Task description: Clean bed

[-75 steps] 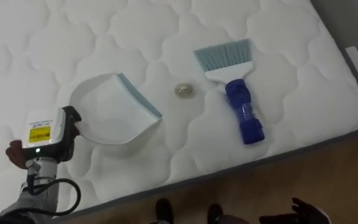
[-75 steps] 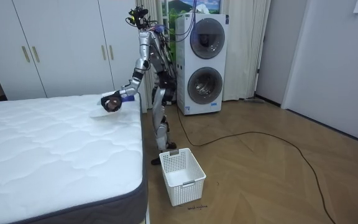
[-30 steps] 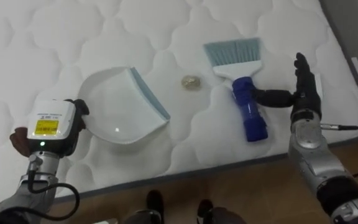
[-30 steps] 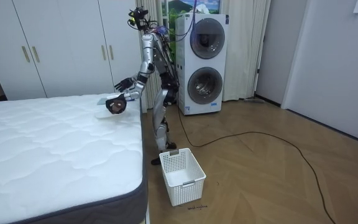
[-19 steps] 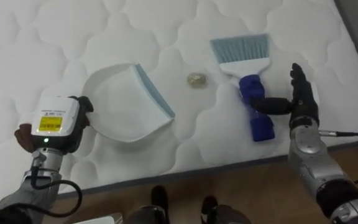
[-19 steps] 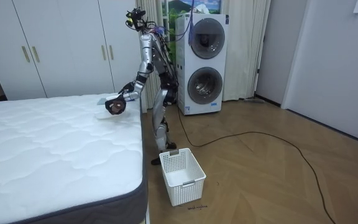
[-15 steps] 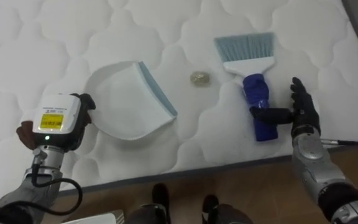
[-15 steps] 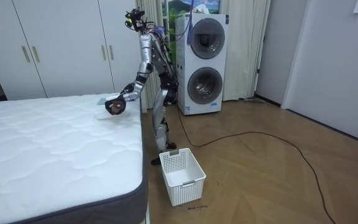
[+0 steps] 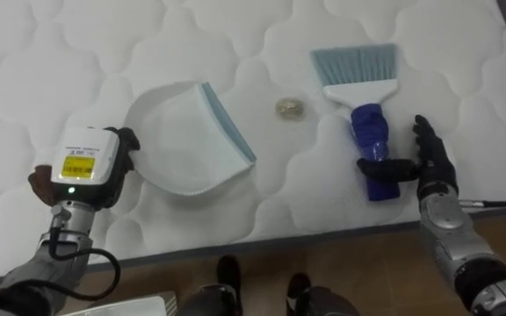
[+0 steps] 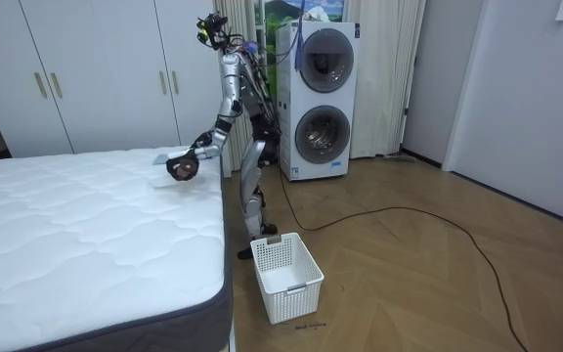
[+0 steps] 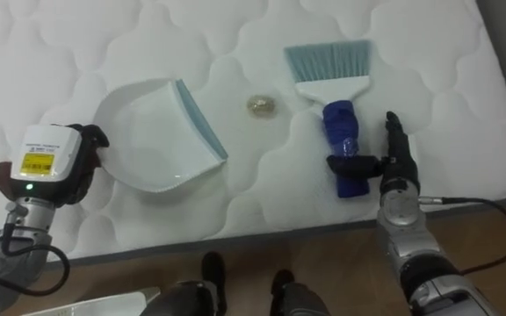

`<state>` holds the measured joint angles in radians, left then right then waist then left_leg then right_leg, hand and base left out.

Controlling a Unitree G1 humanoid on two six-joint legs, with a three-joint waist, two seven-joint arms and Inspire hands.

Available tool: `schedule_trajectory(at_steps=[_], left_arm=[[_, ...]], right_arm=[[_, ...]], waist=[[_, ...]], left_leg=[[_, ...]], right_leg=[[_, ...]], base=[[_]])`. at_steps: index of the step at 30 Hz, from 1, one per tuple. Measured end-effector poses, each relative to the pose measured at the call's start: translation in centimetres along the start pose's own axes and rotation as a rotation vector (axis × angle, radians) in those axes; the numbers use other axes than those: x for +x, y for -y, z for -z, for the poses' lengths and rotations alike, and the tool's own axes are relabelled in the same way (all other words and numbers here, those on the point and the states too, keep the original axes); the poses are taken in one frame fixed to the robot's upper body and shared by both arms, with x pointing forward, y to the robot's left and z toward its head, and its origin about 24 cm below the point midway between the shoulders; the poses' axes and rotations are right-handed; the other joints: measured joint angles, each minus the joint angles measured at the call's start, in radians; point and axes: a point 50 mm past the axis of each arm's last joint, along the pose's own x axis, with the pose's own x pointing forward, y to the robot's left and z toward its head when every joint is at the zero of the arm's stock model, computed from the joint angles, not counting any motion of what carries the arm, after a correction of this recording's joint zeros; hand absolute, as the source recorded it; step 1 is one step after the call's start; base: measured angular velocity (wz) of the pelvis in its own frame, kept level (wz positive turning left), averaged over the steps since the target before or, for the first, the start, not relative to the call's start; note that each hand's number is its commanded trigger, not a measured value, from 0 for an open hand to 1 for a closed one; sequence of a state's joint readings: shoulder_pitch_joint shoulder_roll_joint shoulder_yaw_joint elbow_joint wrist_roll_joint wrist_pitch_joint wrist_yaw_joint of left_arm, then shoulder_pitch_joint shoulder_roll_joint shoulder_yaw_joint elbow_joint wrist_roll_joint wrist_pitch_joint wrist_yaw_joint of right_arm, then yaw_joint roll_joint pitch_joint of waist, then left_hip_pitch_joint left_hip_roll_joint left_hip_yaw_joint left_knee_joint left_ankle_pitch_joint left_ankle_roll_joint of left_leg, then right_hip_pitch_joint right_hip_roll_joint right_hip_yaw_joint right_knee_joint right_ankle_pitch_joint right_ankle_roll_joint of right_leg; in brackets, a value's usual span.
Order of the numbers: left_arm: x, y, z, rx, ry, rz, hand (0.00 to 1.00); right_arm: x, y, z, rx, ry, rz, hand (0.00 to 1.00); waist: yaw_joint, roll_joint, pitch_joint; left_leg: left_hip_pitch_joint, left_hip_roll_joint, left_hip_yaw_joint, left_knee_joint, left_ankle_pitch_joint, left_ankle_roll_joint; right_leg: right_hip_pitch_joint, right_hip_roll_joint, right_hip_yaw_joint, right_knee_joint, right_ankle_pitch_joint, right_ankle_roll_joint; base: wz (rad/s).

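Brush handle now reached by the right hand.
Thumb is laid across it, fingers unclenched; dustpan gripped in the left hand.

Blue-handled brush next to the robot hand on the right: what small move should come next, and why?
Probably curl the right robot hand round the handle of the brush: it is open beside the handle, thumb across the lower end. The small scrap lies unswept between brush and dustpan.
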<state>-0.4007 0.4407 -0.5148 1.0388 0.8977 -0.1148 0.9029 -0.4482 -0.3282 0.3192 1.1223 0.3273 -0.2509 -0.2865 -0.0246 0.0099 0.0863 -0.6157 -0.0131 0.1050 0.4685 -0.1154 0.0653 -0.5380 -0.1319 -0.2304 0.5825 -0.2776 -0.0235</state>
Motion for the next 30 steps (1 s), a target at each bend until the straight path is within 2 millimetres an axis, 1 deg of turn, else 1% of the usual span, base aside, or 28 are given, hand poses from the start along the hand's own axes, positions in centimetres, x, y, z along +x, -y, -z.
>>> schedule_trajectory(at_steps=[2, 3, 4, 5, 6, 9, 10, 12, 13, 15, 21, 25, 27, 30], left_arm=[[0.0, 0.0, -0.2, -0.003, 0.000, 0.003, 1.00], [0.0, 0.1, -0.2, -0.003, 0.000, 0.005, 1.00], [0.0, 0.1, -0.2, -0.003, -0.001, 0.006, 1.00], [0.0, 0.2, -0.2, -0.004, -0.003, 0.014, 1.00], [0.0, 0.3, -0.4, -0.007, -0.007, 0.019, 1.00], [0.0, 0.5, -0.8, -0.011, -0.013, 0.033, 1.00], [-0.1, 0.6, -0.9, -0.011, -0.015, 0.037, 1.00], [0.0, 0.6, -0.9, -0.007, -0.019, 0.044, 1.00], [0.0, 0.6, -0.9, -0.007, -0.019, 0.045, 1.00], [0.0, 0.6, -1.0, -0.007, -0.021, 0.046, 1.00], [-0.3, 0.8, -1.1, -0.009, -0.020, 0.053, 1.00], [-0.3, 0.9, -1.1, -0.012, -0.023, 0.056, 1.00], [-0.3, 0.8, -1.1, -0.012, -0.022, 0.055, 1.00], [-0.3, 0.8, -1.1, -0.013, -0.022, 0.051, 1.00]], right_arm=[[0.0, 0.0, 0.2, -0.054, 0.003, -0.005, 0.00], [-0.1, 0.0, 0.3, -0.080, 0.004, -0.007, 0.29], [-0.1, 0.0, 0.3, -0.093, 0.006, -0.009, 0.63], [-0.1, -0.1, 0.4, -0.115, 0.011, -0.008, 0.86], [-0.1, 0.0, 0.4, -0.130, 0.013, -0.004, 1.00], [-0.1, 0.2, 0.6, -0.176, 0.015, 0.011, 1.00], [-0.1, 0.3, 0.6, -0.188, 0.017, 0.017, 1.00], [0.0, 1.4, 0.6, -0.231, 0.022, 0.048, 1.00], [0.0, 1.4, 0.6, -0.238, 0.023, 0.049, 1.00], [0.1, 2.3, 0.6, -0.270, 0.021, 0.069, 1.00], [0.4, 2.8, 0.5, -0.293, -0.010, 0.115, 1.00], [0.2, 2.4, 1.1, -0.300, -0.036, 0.099, 1.00], [-0.3, 1.4, 2.0, -0.289, -0.061, 0.076, 1.00], [-0.5, 1.1, 2.3, -0.282, -0.069, 0.066, 1.00]], waist=[[0.001, 0.002, -0.0002], [0.002, 0.003, -0.0003], [0.002, 0.003, -0.0006], [0.003, 0.007, -0.0014], [0.002, 0.012, -0.0018], [0.002, 0.023, -0.0057], [0.002, 0.023, -0.0057], [0.002, 0.023, -0.0059], [0.002, 0.023, -0.0059], [0.003, 0.022, -0.0062], [0.004, 0.019, -0.0064], [0.000, 0.015, -0.0062], [-0.001, 0.010, -0.0062], [-0.001, 0.010, -0.0063]], left_leg=[[0.001, 0.001, -0.001, 0.000, 0.000, 0.000], [0.002, 0.001, -0.001, 0.000, 0.000, 0.000], [0.003, 0.001, -0.001, 0.000, 0.000, -0.001], [0.005, 0.001, 0.000, -0.002, 0.001, -0.001], [0.008, 0.001, 0.000, -0.003, 0.001, -0.001], [0.012, 0.000, 0.000, -0.007, 0.001, -0.002], [0.014, 0.000, 0.000, -0.008, 0.001, -0.002], [0.017, 0.001, -0.001, -0.010, 0.002, -0.003], [0.017, 0.002, -0.002, -0.010, 0.002, -0.003], [0.017, 0.001, -0.001, -0.014, 0.002, -0.003], [0.017, 0.001, -0.004, -0.023, 0.003, -0.004], [0.017, 0.001, -0.013, -0.023, 0.003, -0.005], [0.018, 0.000, -0.015, -0.023, 0.003, -0.005], [0.017, 0.001, -0.016, -0.023, 0.003, -0.005]], right_leg=[[0.001, 0.001, 0.000, -0.001, 0.000, 0.000], [0.001, 0.002, 0.001, 0.002, 0.001, 0.000], [0.001, 0.002, 0.001, 0.002, 0.001, 0.000], [0.002, 0.002, 0.002, 0.003, 0.001, 0.000], [0.004, 0.002, 0.000, 0.002, 0.001, 0.000], [0.008, 0.001, -0.004, 0.001, 0.000, 0.000], [0.009, 0.001, -0.004, 0.001, 0.000, 0.000], [0.015, 0.002, -0.006, -0.007, 0.000, 0.000], [0.016, 0.002, -0.007, -0.008, 0.000, 0.000], [0.017, 0.003, -0.008, -0.011, 0.000, 0.000], [0.019, 0.005, -0.009, -0.015, 0.000, 0.000], [0.030, 0.010, -0.015, -0.029, 0.000, -0.001], [0.031, 0.009, -0.016, -0.034, 0.000, -0.001], [0.031, 0.011, -0.015, -0.041, 0.004, 0.000]], base=[[0.05], [0.00], [0.00], [0.00], [0.00], [0.00], [0.00], [0.00], [0.00], [0.00], [0.01], [0.05], [0.03], [-0.01]])
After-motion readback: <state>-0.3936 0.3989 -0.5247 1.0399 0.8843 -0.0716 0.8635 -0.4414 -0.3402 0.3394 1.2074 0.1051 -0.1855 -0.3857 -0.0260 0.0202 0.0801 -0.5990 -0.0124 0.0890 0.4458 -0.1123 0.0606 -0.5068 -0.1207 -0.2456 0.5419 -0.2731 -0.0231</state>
